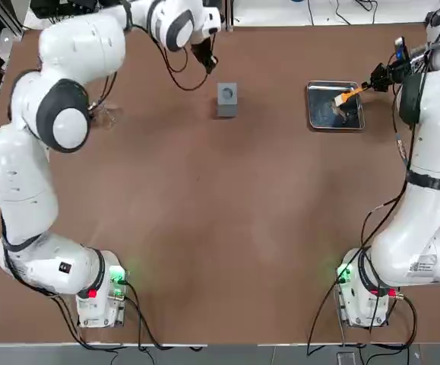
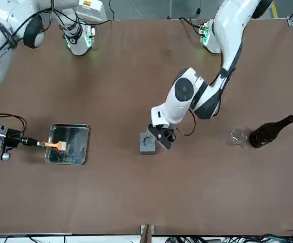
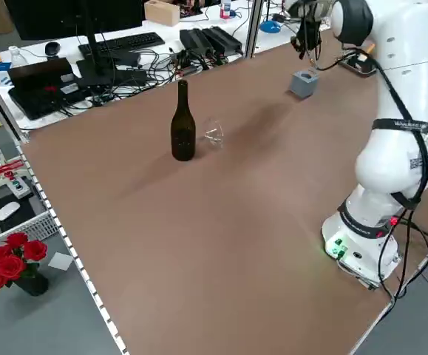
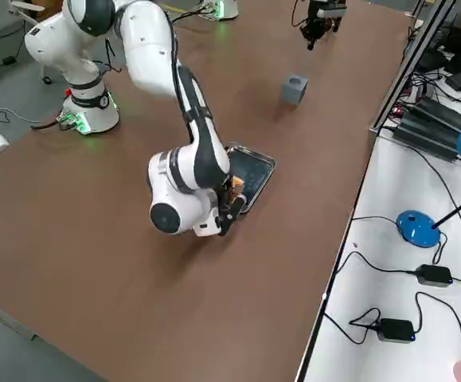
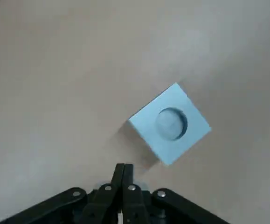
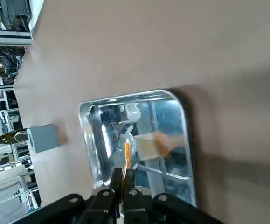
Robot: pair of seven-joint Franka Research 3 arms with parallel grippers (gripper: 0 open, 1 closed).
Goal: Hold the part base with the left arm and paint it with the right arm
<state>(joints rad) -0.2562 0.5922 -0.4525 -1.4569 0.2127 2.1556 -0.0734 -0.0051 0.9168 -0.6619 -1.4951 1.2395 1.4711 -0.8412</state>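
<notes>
Top view: the part base (image 1: 226, 99) sits on the brown table (image 1: 220, 228), far from both arm bases, about the middle of the far half.
Left gripper: the left gripper (image 1: 207, 59) hangs above the table just beside the part base, not touching it; its two fingers are pressed together with nothing between them.
Key relation: seen from above, the part base lies at about 5 o'clock from the left gripper, near but apart. In the left wrist view the block (image 5: 169, 129) is just ahead of the closed fingertips (image 5: 124, 172) and a little to one side.
Nearer arm: the left arm is clearly nearer to the block; the right gripper is well apart from it, past the tray.
Judgement: the fingers probably must open before they can close around the block, and the gripper must come over it.
Part base look: small grey cube with a round recess in the top face; it stands flat, recess up, and turned cornerwise to the left gripper, so no long axis can be told. No paint shows on it.
Right gripper: the right gripper (image 1: 371, 82) is at 3 o'clock of the block, clamped on the brush (image 1: 349, 95) with the orange handle.
Brush: its bristles reach over the metal tray (image 1: 311, 114); whether they touch it cannot be told.
</notes>
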